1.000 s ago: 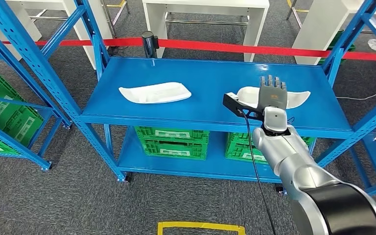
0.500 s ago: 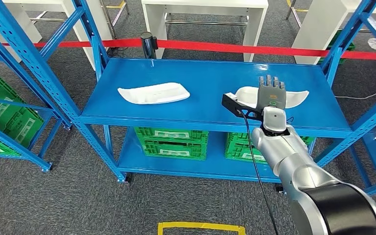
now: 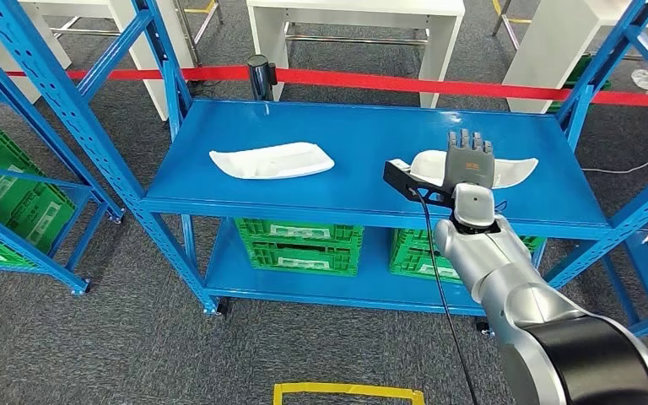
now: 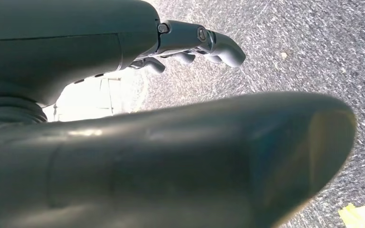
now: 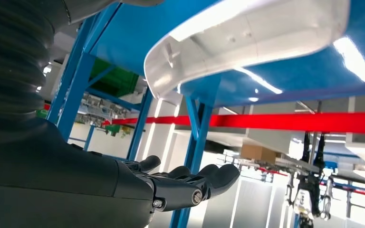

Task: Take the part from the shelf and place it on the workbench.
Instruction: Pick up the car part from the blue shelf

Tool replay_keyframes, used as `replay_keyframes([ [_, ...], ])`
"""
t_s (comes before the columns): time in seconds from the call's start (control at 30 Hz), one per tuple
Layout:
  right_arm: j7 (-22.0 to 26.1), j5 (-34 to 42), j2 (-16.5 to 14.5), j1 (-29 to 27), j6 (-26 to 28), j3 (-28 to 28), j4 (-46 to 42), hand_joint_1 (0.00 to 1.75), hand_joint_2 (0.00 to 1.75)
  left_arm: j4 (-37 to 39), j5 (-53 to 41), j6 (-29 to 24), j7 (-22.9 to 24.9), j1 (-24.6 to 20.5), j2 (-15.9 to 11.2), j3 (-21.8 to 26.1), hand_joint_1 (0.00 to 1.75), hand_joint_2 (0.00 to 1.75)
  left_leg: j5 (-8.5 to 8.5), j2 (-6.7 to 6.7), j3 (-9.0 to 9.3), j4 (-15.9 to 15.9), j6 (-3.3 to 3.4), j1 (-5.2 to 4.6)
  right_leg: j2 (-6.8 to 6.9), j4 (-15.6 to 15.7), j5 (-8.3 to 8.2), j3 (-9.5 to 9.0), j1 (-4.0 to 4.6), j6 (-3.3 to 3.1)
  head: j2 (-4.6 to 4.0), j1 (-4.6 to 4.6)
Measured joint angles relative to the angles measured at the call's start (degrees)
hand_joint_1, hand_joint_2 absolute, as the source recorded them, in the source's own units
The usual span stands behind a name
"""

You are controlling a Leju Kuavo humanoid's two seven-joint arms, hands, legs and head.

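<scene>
From the head view, the right hand [image 3: 469,159] is stretched out flat above the blue shelf [image 3: 371,148]. Its fingers are straight and apart, and it holds nothing. It hangs right over the near white part [image 3: 515,171], which lies on the shelf's top board. A second white part [image 3: 272,159] lies on the same board, well apart from the hand. So the step in hand looks like the reach, with the grab not done yet. Next the hand likely has to come down on the part and close on its edge, then lift it clear. Under the top board, on the shelf's lower board, sit green crates [image 3: 297,245]. I cannot tell what is in them, because the top board hides their insides.

From the left wrist view, the left hand [image 4: 190,45] hangs over the grey floor [image 4: 313,52]. Its fingers look loosely curved with nothing in them, though the view is dark, so I cannot say for sure if it is open.

From the right wrist view, the right hand's fingers [image 5: 204,183] lie spread and bare. The white part [image 5: 247,40] rests on the blue shelf board, just beside them but not touching.
</scene>
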State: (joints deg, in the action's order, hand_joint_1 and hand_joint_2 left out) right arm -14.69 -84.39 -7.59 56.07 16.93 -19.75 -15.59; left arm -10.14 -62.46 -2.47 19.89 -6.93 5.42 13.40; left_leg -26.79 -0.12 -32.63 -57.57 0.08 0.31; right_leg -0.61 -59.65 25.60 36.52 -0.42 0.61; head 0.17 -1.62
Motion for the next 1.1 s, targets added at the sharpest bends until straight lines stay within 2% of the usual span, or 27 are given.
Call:
replay_keyframes([
  [0.07,0.1,-0.1,0.2,0.1,0.0,0.0,0.0,0.00,1.75,0.0,0.0,-0.1,-0.1,0.0,0.1,0.1,0.00,0.00,0.13,0.21,0.33,0.4,0.33,0.29,0.08,-5.3,2.57,2.62,-0.15,0.47,0.00,0.13],
  [0.13,0.1,-0.1,0.3,-0.2,0.0,0.1,0.0,0.00,1.75,0.0,0.1,-0.2,-0.1,0.0,0.1,0.4,0.00,0.00,-0.03,0.30,0.35,0.4,0.43,0.36,0.16,-12.6,5.25,6.57,-0.48,0.90,0.00,0.18],
  [0.17,0.1,-0.1,0.3,-0.4,0.0,0.1,0.1,0.00,1.75,0.0,0.2,-0.2,-0.1,0.0,0.1,0.6,0.00,0.00,-0.18,0.30,0.39,0.3,0.36,0.44,0.20,-14.6,5.45,7.80,-0.65,1.08,0.00,0.18],
  [0.2,0.1,-0.1,0.4,-0.6,0.0,0.1,0.1,0.00,1.75,0.0,0.2,-0.3,-0.1,0.1,0.1,0.7,0.00,0.00,-0.37,0.26,0.46,0.1,0.16,0.57,0.25,-14.5,4.61,7.96,-0.83,1.25,0.00,0.18],
  [0.23,0.1,-0.2,0.4,-0.6,-0.1,0.1,0.1,0.00,1.75,0.0,0.3,-0.3,-0.1,0.2,0.1,0.8,0.00,0.00,-0.63,0.21,0.56,-0.1,-0.15,0.79,0.31,-12.1,2.88,6.96,-1.00,1.41,0.00,0.18],
  [0.27,0.1,-0.2,0.4,-0.6,-0.1,0.1,0.1,0.00,1.75,0.0,0.3,-0.3,-0.1,0.2,0.1,0.8,0.00,0.00,-1.01,0.18,0.67,-0.4,-0.56,1.00,0.39,-8.1,0.90,5.15,-1.18,1.61,0.00,0.20],
  [0.3,0.1,-0.3,0.4,-0.5,-0.1,0.1,0.1,0.00,1.75,0.0,0.3,-0.3,-0.1,0.2,0.1,0.9,0.00,0.00,-1.42,0.15,0.65,-0.8,-1.06,1.11,0.38,-4.5,-0.32,3.26,-1.17,1.70,0.00,0.31],
  [0.33,0.2,-0.4,0.3,-0.4,-0.1,0.1,0.1,0.00,1.75,0.0,0.3,-0.3,-0.1,0.1,0.1,0.9,0.00,0.00,-1.77,0.13,0.61,-1.1,-1.53,1.12,0.33,-1.9,-0.92,1.90,-1.14,1.44,0.00,0.33],
  [0.37,0.2,-0.4,0.3,-0.4,-0.1,0.1,0.1,0.00,1.75,0.0,0.3,-0.3,-0.2,0.1,0.0,1.0,0.00,0.00,-2.03,0.09,0.58,-1.3,-1.95,1.06,0.25,-0.6,-0.82,1.18,-1.02,1.04,0.00,0.31],
  [0.43,0.2,-0.6,0.2,-0.5,-0.1,0.1,0.1,0.00,1.75,0.0,0.3,-0.3,-0.2,0.0,0.0,1.0,0.00,0.00,-2.24,0.02,0.81,-1.1,-2.64,1.04,0.09,-0.6,-0.23,1.01,-0.80,-0.20,0.00,0.15],
  [0.5,0.1,-0.7,0.2,-0.4,-0.1,0.1,0.1,0.00,1.75,0.0,0.3,-0.3,-0.2,0.0,0.1,1.1,0.00,0.00,-2.85,0.05,0.74,-1.8,-3.22,1.17,0.07,-0.5,0.06,0.55,-0.86,-1.13,0.00,0.05],
  [0.53,0.1,-0.8,0.1,-0.4,-0.1,0.1,0.0,0.00,1.75,0.0,0.3,-0.3,-0.2,0.0,0.1,1.2,0.00,0.00,-3.71,0.08,-0.05,-3.5,-3.41,1.18,0.07,-0.4,0.20,0.20,-0.93,-1.56,0.00,-0.05],
  [0.57,0.1,-0.8,0.1,-0.3,-0.1,0.1,0.0,0.00,1.75,0.0,0.3,-0.3,-0.2,-0.1,0.1,1.2,0.00,0.00,-4.95,0.10,-1.63,-6.5,-3.50,1.16,0.08,-0.4,0.40,-0.14,-0.91,-1.91,0.00,-0.15],
  [0.63,0.2,-0.8,0.1,-0.4,-0.1,0.1,0.0,0.00,1.75,0.0,0.3,-0.3,-0.2,0.0,0.1,1.3,0.00,0.00,-7.41,0.12,-6.17,-14.3,-3.46,1.08,0.08,-0.4,0.81,-0.64,-0.65,-2.37,0.00,-0.29],
  [0.67,0.2,-0.8,0.1,-0.6,-0.1,0.1,0.0,0.00,1.75,0.0,0.3,-0.3,-0.3,0.0,0.1,1.3,0.00,0.00,-7.66,0.12,-8.08,-16.9,-3.34,1.03,0.06,-0.4,1.01,-0.87,-0.49,-2.49,0.00,-0.30],
  [0.7,0.3,-0.8,0.1,-0.7,-0.1,0.1,0.0,0.00,1.75,0.0,0.2,-0.3,-0.5,0.2,0.1,1.3,0.00,0.00,-6.75,0.12,-9.00,-17.5,-3.13,0.96,0.00,-0.4,1.21,-1.14,-0.36,-2.55,0.00,-0.31],
  [0.73,0.4,-0.8,0.1,-0.8,-0.1,0.1,0.0,0.00,1.75,0.0,0.2,-0.2,-0.8,0.2,0.1,1.3,0.00,0.00,-4.78,0.11,-8.77,-15.6,-2.83,0.85,-0.09,-0.4,1.44,-1.47,-0.25,-2.55,0.00,-0.31],
  [0.8,0.6,-0.8,0.1,-0.8,-0.1,0.1,0.0,0.00,1.75,0.0,0.1,0.0,-1.1,0.3,0.0,1.3,0.00,0.00,-0.11,0.10,-5.99,-8.1,-2.01,0.48,-0.22,-0.4,1.93,-2.15,-0.09,-2.37,0.00,-0.28],
  [0.83,0.7,-0.8,0.1,-0.7,0.0,0.1,0.0,0.00,1.75,0.0,0.1,0.3,-1.2,0.2,0.0,1.3,0.00,0.00,1.21,0.08,-4.56,-4.7,-1.69,0.27,-0.27,-0.4,2.12,-2.31,-0.01,-2.19,0.00,-0.27],
  [0.87,0.8,-0.8,0.1,-0.7,-0.1,0.1,0.0,0.00,1.75,0.0,0.2,0.5,-1.2,0.1,0.1,1.4,0.00,0.00,1.78,0.04,-3.64,-2.7,-1.66,0.16,-0.29,-0.4,2.24,-2.32,0.12,-2.08,0.00,-0.21],
  [0.97,1.2,-0.8,0.1,-0.8,0.0,0.1,0.1,0.00,1.75,0.0,0.3,1.0,-1.1,0.1,0.2,1.5,0.00,0.00,1.75,-0.17,-3.16,-1.5,-2.08,0.08,-0.28,-0.3,2.26,-2.20,0.25,-2.03,0.00,-0.10],
  [1.1,1.3,-0.8,0.1,-0.8,0.1,0.1,0.1,0.00,1.75,0.0,0.4,1.1,-0.9,0.1,0.2,1.9,0.00,0.00,1.62,-0.42,-3.16,-1.5,-1.57,-0.02,-0.03,0.3,2.17,-2.67,0.19,-1.80,0.00,-0.09],
])
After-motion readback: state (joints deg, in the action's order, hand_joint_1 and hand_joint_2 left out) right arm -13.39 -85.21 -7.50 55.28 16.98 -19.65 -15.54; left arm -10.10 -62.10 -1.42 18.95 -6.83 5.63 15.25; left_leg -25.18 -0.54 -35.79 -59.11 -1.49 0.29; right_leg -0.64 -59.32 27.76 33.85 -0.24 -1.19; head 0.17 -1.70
